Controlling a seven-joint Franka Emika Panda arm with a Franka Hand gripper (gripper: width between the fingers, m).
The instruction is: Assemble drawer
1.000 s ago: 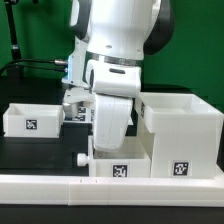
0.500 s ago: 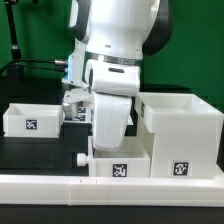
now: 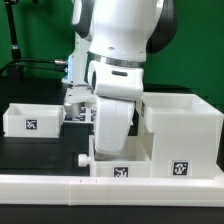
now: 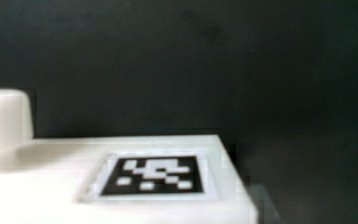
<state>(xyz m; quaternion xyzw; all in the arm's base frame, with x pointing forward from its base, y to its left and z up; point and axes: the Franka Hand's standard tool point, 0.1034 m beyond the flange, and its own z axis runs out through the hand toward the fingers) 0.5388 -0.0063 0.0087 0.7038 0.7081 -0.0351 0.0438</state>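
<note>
A small white tray with a tag and a round knob sits at the front middle, touching the large white casing on the exterior view's right. A second tray sits at the left. My gripper hangs straight down at the near tray's left end. Its fingertips are hidden behind the tray wall. The wrist view shows the tray's tagged white face and its knob over the black table. No fingers show there.
A long low white border rail runs along the front edge. The marker board lies behind the arm, mostly hidden. A black mat covers the table. A green backdrop stands behind.
The arm's hand has shifted slightly to the exterior view's right. The trays and casing have not moved.
</note>
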